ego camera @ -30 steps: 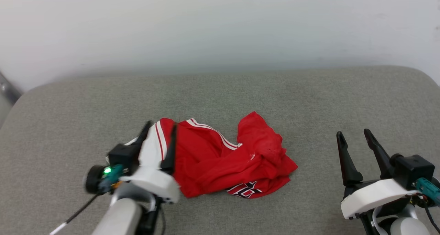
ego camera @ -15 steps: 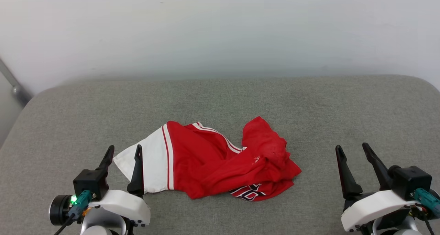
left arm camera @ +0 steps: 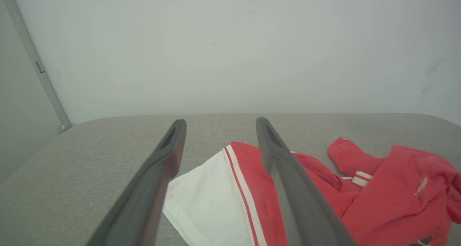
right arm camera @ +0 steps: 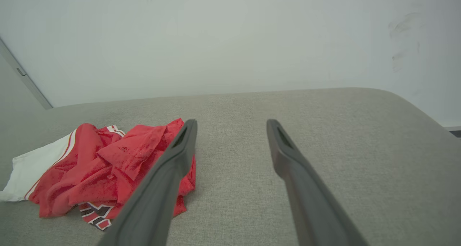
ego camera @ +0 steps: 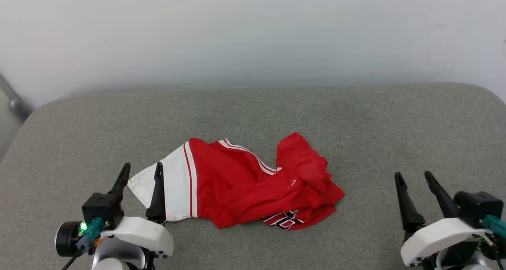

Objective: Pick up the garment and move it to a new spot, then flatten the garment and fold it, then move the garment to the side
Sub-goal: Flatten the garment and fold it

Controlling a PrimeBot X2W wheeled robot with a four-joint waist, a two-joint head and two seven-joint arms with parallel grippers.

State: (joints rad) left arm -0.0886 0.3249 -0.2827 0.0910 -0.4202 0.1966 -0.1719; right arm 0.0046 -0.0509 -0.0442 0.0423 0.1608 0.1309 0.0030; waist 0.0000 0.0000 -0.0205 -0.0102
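The garment is red, with a white sleeve panel, red-and-white striped trim and black, white-outlined characters. The surface is a flecked grey-beige weave; the wall is plain off-white. The left tool and right tool have dark charcoal fingers on white housings, and a green light glows beside the left one.

- Grey fabric surface with rounded corners, kinda felt-like.
- Plain white wall behind, few scuffs.
- Grey metal strip running up on the left.
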